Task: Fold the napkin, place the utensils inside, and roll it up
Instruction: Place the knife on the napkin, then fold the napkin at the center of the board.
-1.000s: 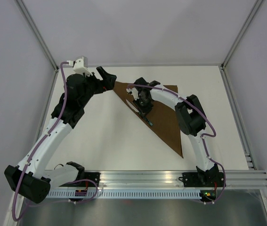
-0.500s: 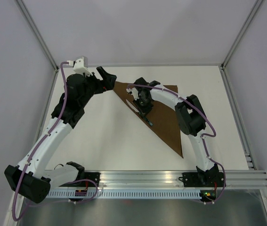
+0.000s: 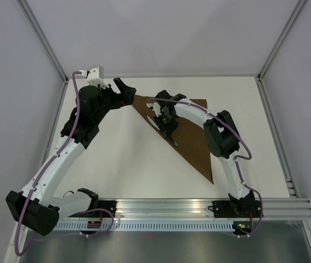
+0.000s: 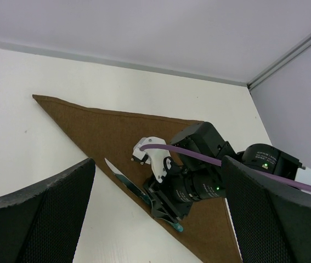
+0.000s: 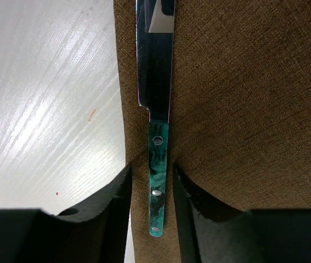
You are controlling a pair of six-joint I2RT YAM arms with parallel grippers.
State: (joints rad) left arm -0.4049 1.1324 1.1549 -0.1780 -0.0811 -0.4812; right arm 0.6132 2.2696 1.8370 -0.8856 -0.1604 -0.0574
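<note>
The brown napkin (image 3: 193,131) lies folded into a triangle on the white table, its long fold edge running from far left to near right. The knife (image 3: 166,134), with a silver blade (image 5: 155,71) and a teal handle (image 5: 158,175), lies flat on the cloth along that fold edge. My right gripper (image 5: 151,189) is low over the handle and open, one finger on each side with cloth showing in both gaps. My left gripper (image 3: 123,90) hovers wide open beside the napkin's far left corner (image 4: 40,98), holding nothing.
The white table (image 3: 122,164) is bounded by a metal frame and grey walls at the back and sides. The rail (image 3: 188,211) with both arm bases runs along the near edge. The right arm's wrist (image 4: 199,175) fills the middle of the left wrist view.
My right gripper's jaws have parted from the knife handle, which now rests on the napkin. The left arm has barely shifted and stays open.
</note>
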